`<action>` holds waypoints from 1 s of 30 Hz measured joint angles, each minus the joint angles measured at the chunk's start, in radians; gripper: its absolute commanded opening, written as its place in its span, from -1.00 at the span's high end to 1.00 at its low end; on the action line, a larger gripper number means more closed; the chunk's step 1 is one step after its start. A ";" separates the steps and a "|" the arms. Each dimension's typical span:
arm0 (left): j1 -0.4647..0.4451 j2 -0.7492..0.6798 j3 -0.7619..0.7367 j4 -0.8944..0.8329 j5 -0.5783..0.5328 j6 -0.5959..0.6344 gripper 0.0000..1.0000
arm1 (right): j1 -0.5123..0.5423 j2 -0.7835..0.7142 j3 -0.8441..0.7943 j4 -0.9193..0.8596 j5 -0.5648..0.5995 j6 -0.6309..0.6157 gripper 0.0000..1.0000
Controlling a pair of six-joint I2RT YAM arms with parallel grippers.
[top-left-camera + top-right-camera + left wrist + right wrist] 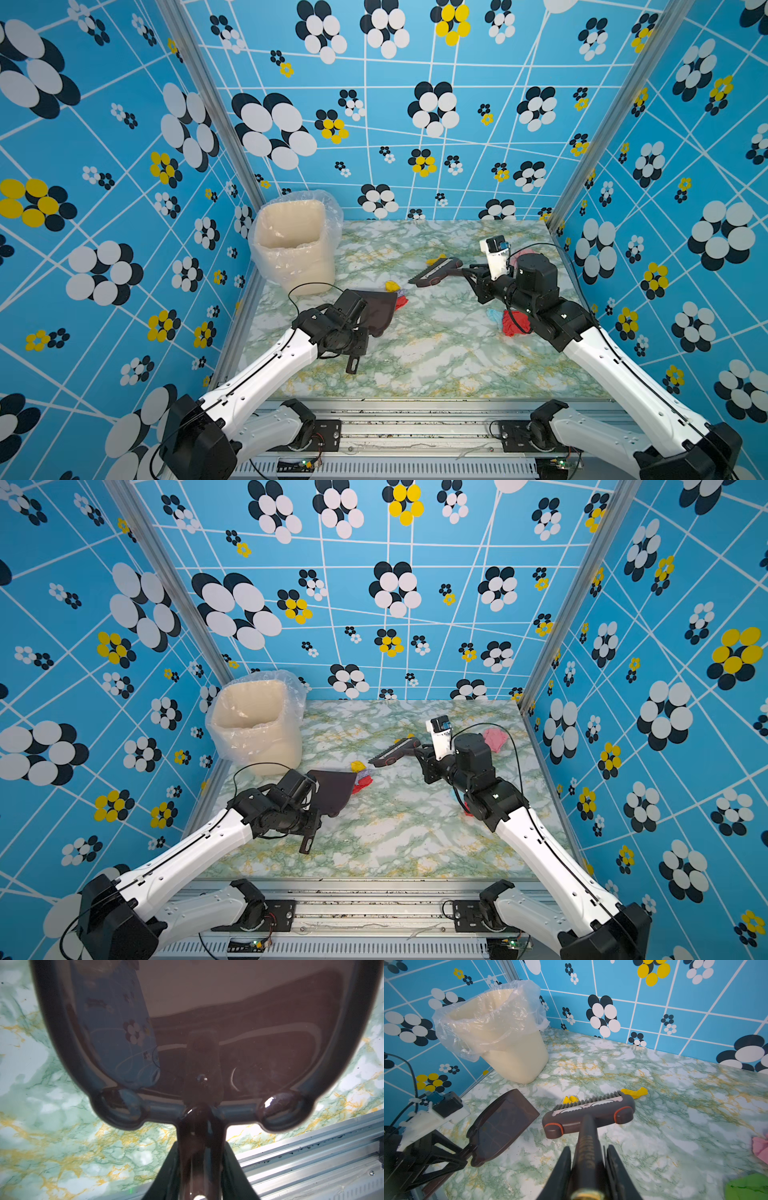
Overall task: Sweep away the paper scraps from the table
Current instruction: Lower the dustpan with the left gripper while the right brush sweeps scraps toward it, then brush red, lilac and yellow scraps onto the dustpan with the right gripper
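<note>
My left gripper (201, 1147) is shut on the handle of a dark brown dustpan (380, 311), which rests on the marble-patterned table (436, 357) left of centre. At its open edge lie a yellow paper scrap (392, 286) and a red one (401, 302). My right gripper (588, 1151) is shut on the handle of a grey brush (589, 1113), bristles toward the far left corner. Another yellow scrap (635, 1092) lies just beyond the bristles. Red (515, 324) and light blue (494, 315) scraps sit partly under my right arm. Pink (495, 738) and green (747, 1187) scraps lie to the right.
A cream bin (295, 245) with a clear plastic liner stands in the far left corner. Blue flower-patterned walls close in three sides. An aluminium rail (415, 415) runs along the table's front edge.
</note>
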 measured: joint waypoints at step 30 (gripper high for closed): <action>-0.187 0.357 0.065 -0.074 -0.009 -0.057 1.00 | 0.019 0.297 -0.011 0.296 0.073 0.012 1.00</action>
